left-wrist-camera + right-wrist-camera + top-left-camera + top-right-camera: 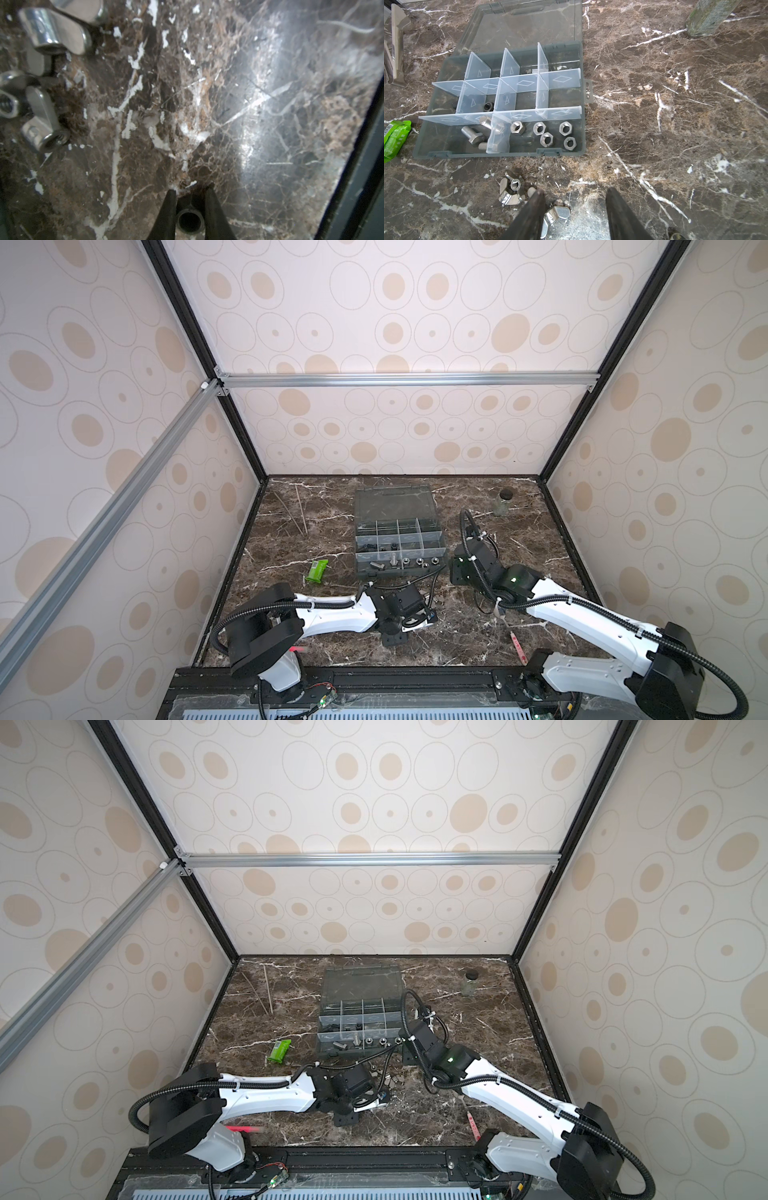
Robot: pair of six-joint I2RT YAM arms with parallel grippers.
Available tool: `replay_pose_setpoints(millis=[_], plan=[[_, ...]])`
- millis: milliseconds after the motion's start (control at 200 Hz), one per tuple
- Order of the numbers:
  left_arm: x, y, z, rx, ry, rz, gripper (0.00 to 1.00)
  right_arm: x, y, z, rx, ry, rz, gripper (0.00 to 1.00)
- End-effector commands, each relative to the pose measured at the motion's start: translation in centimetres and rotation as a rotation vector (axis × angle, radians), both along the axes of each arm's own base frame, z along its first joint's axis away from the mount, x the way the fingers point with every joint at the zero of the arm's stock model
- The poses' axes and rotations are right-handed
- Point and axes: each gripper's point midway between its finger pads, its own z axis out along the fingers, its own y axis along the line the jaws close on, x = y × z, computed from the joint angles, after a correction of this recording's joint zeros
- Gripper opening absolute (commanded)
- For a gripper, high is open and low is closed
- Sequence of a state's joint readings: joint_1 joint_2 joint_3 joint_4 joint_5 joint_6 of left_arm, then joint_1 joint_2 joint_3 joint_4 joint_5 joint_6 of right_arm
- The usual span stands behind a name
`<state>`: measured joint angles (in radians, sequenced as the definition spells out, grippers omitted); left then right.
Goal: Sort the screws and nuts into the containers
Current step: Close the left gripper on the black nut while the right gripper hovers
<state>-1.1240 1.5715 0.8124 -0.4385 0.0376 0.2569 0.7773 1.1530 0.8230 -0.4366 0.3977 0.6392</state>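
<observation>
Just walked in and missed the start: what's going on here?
Hardware is being sorted into an open organizer box. The left gripper has its jaws shut on a small dark nut down at the marble table. The right gripper hovers open and empty by loose wing nuts in front of the box. Silver screws and five hex nuts already lie in separate front compartments.

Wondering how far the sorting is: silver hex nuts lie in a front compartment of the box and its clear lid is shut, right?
No: the clear lid is open, swung back behind the compartments; the right wrist view shows it. The rest holds.
</observation>
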Motion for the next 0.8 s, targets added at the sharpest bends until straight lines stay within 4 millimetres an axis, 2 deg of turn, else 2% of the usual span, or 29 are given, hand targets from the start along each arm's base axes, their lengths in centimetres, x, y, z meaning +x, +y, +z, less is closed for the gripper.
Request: replay_pose_setpoints(millis=[0,290,480,610,795], plan=[[-0.3,0.9,-0.3,0.052,0.000,-0.015,0.14,-0.3,-1.0,-0.1,-0.008,0.000,-0.033,0.51],[1.1,0.4,2.2,-0.039,-0.060,0.051,0.12,-0.4,-1.2,0.4,-0.004,-0.011,-0.039,0.51],[3.3,0.4,4.5,-0.128,-0.104,0.123,0.11,-0.5,-1.5,0.7,-0.002,-0.021,-0.041,0.51],[6.1,0.3,7.1,-0.207,-0.152,0.182,0.11,-0.5,-1.7,1.1,-0.002,-0.030,-0.046,0.51],[12.8,0.2,11.7,-0.316,-0.264,0.288,0.11,-0.6,-1.9,1.6,0.002,-0.044,-0.048,0.51]])
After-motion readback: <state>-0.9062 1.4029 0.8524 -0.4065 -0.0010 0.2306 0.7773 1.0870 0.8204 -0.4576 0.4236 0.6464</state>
